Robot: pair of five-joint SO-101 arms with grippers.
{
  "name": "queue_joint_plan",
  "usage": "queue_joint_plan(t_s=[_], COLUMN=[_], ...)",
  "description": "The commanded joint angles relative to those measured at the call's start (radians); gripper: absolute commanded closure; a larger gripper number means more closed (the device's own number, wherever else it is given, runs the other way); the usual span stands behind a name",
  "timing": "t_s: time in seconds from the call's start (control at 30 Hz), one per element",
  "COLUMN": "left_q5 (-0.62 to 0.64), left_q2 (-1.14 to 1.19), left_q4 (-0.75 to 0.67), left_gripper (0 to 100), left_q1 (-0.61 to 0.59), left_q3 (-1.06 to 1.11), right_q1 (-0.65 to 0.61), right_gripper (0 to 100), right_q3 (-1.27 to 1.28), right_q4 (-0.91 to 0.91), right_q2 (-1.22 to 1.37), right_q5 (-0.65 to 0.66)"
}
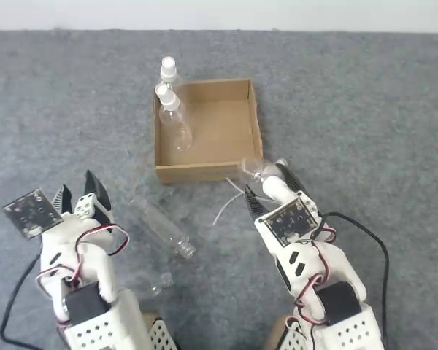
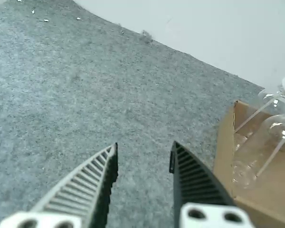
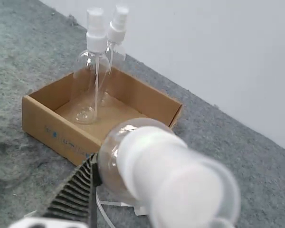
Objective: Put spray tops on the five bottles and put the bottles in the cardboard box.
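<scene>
The cardboard box [image 1: 197, 173] sits at the table's middle back. Two clear bottles with white spray tops stand in its far left corner, one [image 1: 172, 111] in front of the other [image 1: 168, 71]. My right gripper [image 1: 271, 187], just off the box's near right corner, is shut on a third capped bottle [image 1: 261, 170]; up close its white top [image 3: 180, 185] points at the camera, with the box [image 3: 57, 128] and the standing bottles [image 3: 92, 71] behind. My left gripper [image 1: 84, 193] hangs open over bare carpet at the left, fingers [image 2: 99, 175] apart, the box [image 2: 225, 156] to one side.
An uncapped clear bottle [image 1: 160, 224] lies on the carpet between the arms. A second clear bottle [image 1: 157, 284] lies nearer the bases. A thin white tube [image 1: 223, 208] rests on the carpet by the right gripper. Grey carpet stretches free at far left and right.
</scene>
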Motion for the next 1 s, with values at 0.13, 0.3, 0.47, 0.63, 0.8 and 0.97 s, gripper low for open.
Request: queue_joint_plan(t_s=[0.13, 0.3, 0.47, 0.63, 0.8, 0.97], left_q5=[-0.008, -0.008, -0.008, -0.008, -0.008, -0.008], left_q2=[-0.018, -0.017, -0.017, -0.017, -0.017, -0.017], left_q4=[-0.035, -0.035, -0.035, -0.035, -0.035, -0.035], left_gripper=[83, 83, 83, 83, 83, 83], left_q1=[-0.006, -0.006, -0.006, -0.006, -0.006, -0.006], left_q3=[-0.01, -0.01, -0.01, -0.01, -0.01, -0.01], right_q1=[-0.01, -0.041, -0.068, -0.077, -0.077, -0.077], right_gripper=[99.2, 99.2, 99.2, 99.2, 99.2, 99.2], right_q3=[-0.227, -0.244, -0.245, -0.261, -0.356, -0.466], right_q4=[0.065, 0.059, 0.058, 0.056, 0.056, 0.042], right_q2=[-0.013, -0.013, -0.013, -0.01, 0.113, 0.332], right_q5=[-0.003, -0.002, -0.002, -0.002, -0.002, -0.002])
